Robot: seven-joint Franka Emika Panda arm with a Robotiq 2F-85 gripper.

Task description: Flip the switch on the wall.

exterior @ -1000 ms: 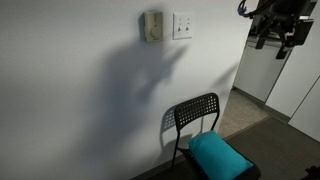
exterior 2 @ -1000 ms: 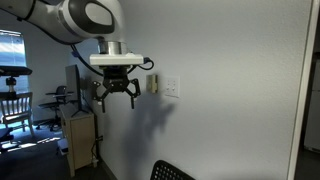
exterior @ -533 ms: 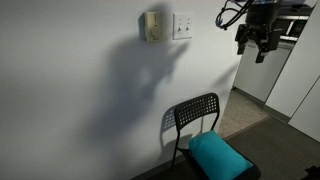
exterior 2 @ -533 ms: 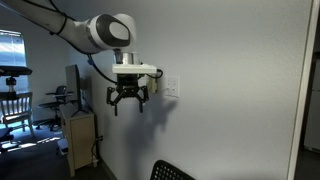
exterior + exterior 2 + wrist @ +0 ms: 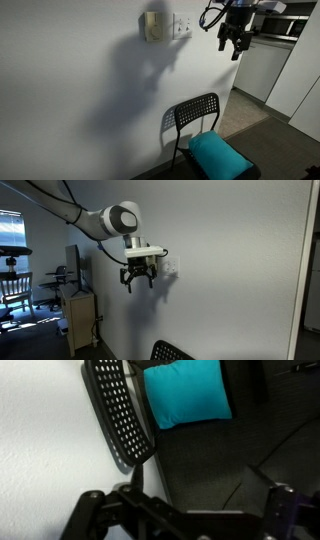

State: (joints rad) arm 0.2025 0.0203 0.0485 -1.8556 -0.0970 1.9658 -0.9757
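Note:
The switch (image 5: 182, 24) is a small white square plate high on the white wall (image 5: 70, 100), just right of a beige box with a dial (image 5: 153, 26). My gripper (image 5: 235, 42) hangs open and empty to the right of the switch, at about its height and apart from it. In an exterior view the gripper (image 5: 138, 278) is close in front of the wall (image 5: 240, 270), with the switch (image 5: 172, 268) just past it. The wrist view points down and shows the wall (image 5: 40, 430); the spread fingers (image 5: 90, 512) frame the bottom edge. The switch is out of that view.
A black mesh chair (image 5: 195, 112) with a teal cushion (image 5: 220, 156) stands against the wall below the gripper, also in the wrist view (image 5: 120, 410). White cabinets (image 5: 300, 80) stand at the far side. A desk and chair (image 5: 20, 285) stand by a window.
The gripper has moved steadily along the wall towards the switch, nearer to it in both exterior views. It stays open and empty.

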